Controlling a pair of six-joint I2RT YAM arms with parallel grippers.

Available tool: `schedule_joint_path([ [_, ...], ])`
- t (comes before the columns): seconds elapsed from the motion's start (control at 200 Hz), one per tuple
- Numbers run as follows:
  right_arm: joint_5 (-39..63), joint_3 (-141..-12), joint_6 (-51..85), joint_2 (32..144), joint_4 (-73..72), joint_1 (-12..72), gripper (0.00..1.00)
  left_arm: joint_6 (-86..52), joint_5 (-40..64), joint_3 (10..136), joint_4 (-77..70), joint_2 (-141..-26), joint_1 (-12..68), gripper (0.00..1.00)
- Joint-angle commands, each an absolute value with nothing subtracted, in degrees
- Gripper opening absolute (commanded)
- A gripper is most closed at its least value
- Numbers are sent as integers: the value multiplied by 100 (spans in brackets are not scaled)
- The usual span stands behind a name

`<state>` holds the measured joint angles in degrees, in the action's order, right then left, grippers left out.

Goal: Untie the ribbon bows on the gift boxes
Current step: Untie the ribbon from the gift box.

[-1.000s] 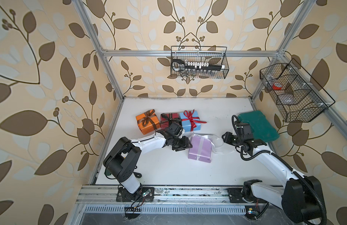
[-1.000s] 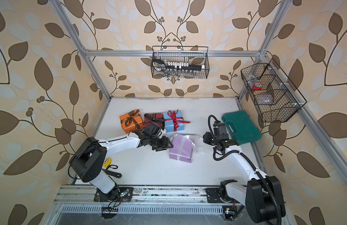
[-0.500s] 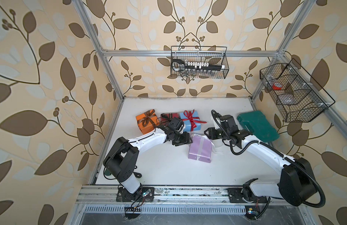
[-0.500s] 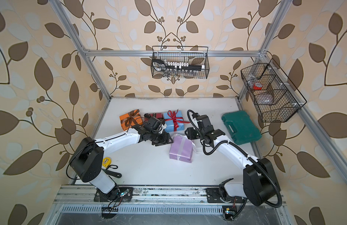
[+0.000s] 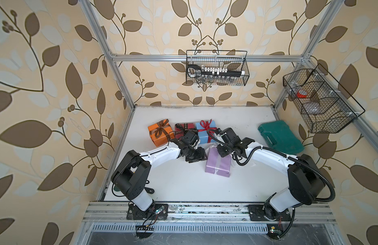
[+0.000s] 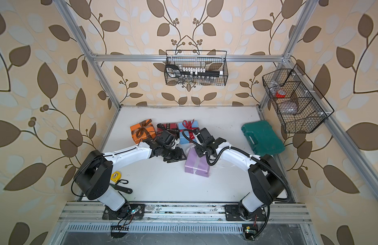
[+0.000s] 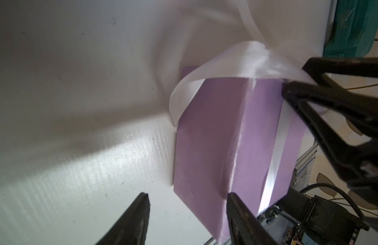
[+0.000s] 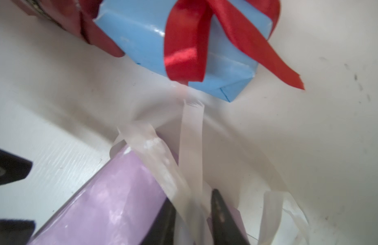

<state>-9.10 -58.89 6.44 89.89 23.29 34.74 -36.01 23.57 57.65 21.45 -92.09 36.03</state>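
Between right jaws, white ribbon [image 8: 191, 169]

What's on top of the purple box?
A white ribbon lies across the lilac box, loose strands between the fingers of the right claw. The claw covers that end of the top.

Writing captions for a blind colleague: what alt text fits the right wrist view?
Close up, two black fingers straddle strands of white ribbon at the edge of a lilac box. Beyond it on the white table stands a light blue box tied with a red ribbon bow, a dark red box beside it.
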Motion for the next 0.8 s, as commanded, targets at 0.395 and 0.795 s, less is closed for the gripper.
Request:
schedule_joint_path([
  [0.395,-1725,-5604,1476,8260,2629,2627,13,-3577,2477,5847,2122,-9058,3594,60],
  [0.795,-1541,-5267,2145,8039,2793,1008,21,-3616,2514,5816,2061,-9020,3590,60],
])
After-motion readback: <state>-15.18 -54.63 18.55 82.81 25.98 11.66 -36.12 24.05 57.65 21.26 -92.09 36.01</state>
